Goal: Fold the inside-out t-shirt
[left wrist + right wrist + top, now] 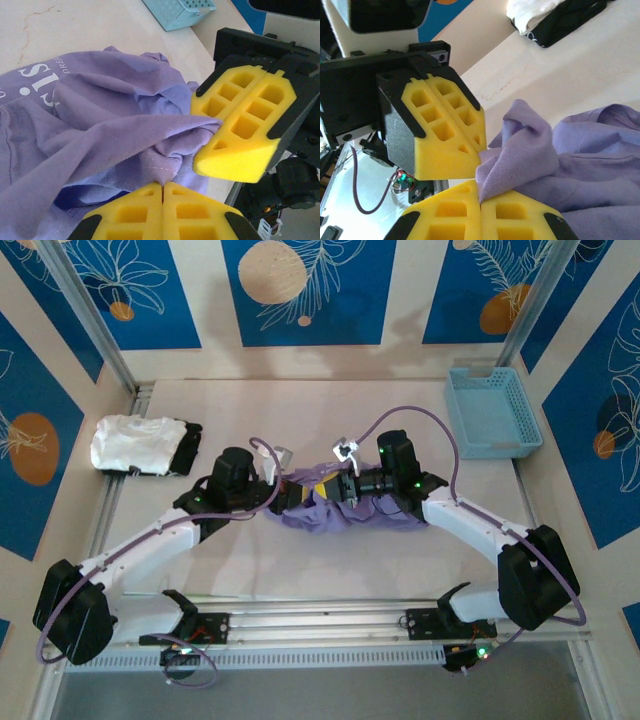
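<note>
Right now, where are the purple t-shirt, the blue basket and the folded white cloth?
purple t-shirt (320,518): top view, its crumpled lower left part.
blue basket (490,410): top view, its bare floor.
folded white cloth (132,444): top view, middle of its upper face.

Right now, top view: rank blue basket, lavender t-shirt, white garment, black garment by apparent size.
1. blue basket
2-3. lavender t-shirt and white garment: look alike; shirt bunched, partly hidden
4. black garment

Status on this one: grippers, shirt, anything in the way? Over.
Left gripper shut on the t-shirt; right gripper shut on it too. T-shirt bunched mid-table, not yet folded. Blue basket and folded garments sit apart at the edges.
</note>
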